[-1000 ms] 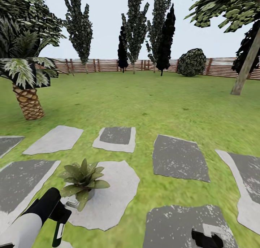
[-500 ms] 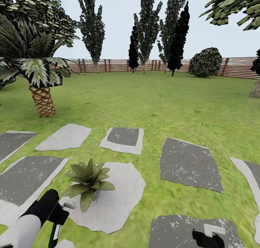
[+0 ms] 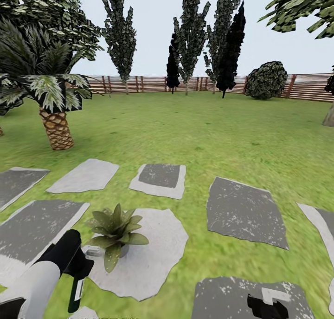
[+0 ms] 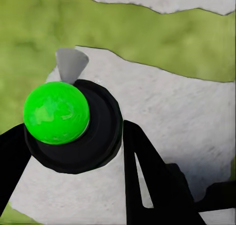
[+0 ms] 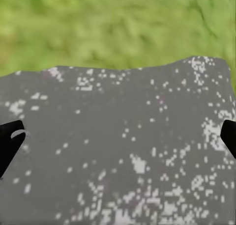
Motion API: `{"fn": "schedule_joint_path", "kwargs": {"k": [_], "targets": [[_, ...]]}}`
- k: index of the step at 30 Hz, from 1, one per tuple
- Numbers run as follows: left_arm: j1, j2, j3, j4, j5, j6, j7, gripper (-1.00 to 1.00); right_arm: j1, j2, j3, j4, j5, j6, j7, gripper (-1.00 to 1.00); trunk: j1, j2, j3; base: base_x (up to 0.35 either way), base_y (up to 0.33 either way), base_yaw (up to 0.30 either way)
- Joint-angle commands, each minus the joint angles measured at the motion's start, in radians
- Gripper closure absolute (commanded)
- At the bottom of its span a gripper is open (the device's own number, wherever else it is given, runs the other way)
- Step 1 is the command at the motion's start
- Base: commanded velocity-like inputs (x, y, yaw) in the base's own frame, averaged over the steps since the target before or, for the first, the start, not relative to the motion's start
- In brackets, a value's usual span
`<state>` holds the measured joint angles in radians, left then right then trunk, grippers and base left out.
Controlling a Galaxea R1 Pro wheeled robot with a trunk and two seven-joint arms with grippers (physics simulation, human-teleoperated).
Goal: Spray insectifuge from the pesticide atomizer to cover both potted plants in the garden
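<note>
A potted plant (image 3: 116, 227), a low rosette of pointed green leaves, sits on a pale stepping stone (image 3: 155, 251) at the lower left of the head view. My left gripper (image 3: 80, 272) is just left of it and nearer me, shut on the pesticide atomizer (image 3: 77, 292), a small dark bottle with a pale label. In the left wrist view the atomizer (image 4: 98, 136) sits between black fingers (image 4: 147, 173), with a bright green ball (image 4: 56, 112) on its top. Low at the right, my right gripper (image 3: 266, 306) stands open and empty over a dark grey stone (image 5: 123, 136).
Grey and white stepping stones (image 3: 241, 212) lie across the lawn (image 3: 185, 128). A palm with a scaly trunk (image 3: 56, 128) stands at the left. Tall trees (image 3: 192, 35), a round bush (image 3: 266, 80) and a brown slatted fence (image 3: 153, 83) line the far side.
The camera panned left over the second, so the scene slid right. In the last half second my left gripper rose a little with the atomizer, nearer the plant. The right gripper kept still.
</note>
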<state>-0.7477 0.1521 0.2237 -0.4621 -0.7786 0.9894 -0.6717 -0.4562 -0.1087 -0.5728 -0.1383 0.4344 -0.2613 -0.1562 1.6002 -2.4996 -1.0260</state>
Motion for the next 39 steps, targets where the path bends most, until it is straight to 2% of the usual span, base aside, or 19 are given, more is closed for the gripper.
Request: {"fn": "schedule_joint_path", "kwargs": {"k": [1, 8, 14, 19, 29, 39], "targets": [[-0.006, 0.001, 0.005, -0.001, -0.010, 0.007, -0.012, 1.00, -0.001, 0.000, -0.007, 0.002, 0.011, -0.004, -0.003, -1.00, 0.000, 0.000, -0.001, 0.000, 0.000, 0.214], [-0.045, 0.015, 0.000, -0.001, -0.019, 0.011, -0.083, 1.00, -0.001, 0.001, -0.007, 0.003, 0.010, -0.004, -0.003, -1.00, 0.000, 0.000, -0.001, 0.000, 0.000, 0.265], [-0.041, 0.008, -0.001, -0.001, -0.019, 0.009, -0.087, 1.00, -0.001, 0.001, -0.007, 0.003, 0.010, -0.004, -0.003, -1.00, 0.000, 0.000, -0.001, 0.006, 0.000, 0.270], [-0.038, 0.005, -0.001, -0.001, -0.020, 0.009, -0.087, 1.00, -0.001, 0.000, -0.007, 0.003, 0.010, -0.004, -0.003, -1.00, 0.000, 0.000, -0.001, 0.172, -0.108, 0.073], [-0.041, 0.003, -0.001, -0.001, -0.021, 0.010, -0.086, 1.00, -0.001, 0.002, -0.007, 0.003, 0.010, -0.004, -0.003, -1.00, 0.000, 0.000, -0.001, 0.067, -0.272, 0.020], [-0.035, 0.005, -0.001, -0.001, -0.022, 0.009, -0.086, 1.00, -0.001, 0.004, -0.007, 0.003, 0.010, -0.004, -0.003, -1.00, 0.000, 0.000, -0.001, 0.069, -0.288, 0.258]]}}
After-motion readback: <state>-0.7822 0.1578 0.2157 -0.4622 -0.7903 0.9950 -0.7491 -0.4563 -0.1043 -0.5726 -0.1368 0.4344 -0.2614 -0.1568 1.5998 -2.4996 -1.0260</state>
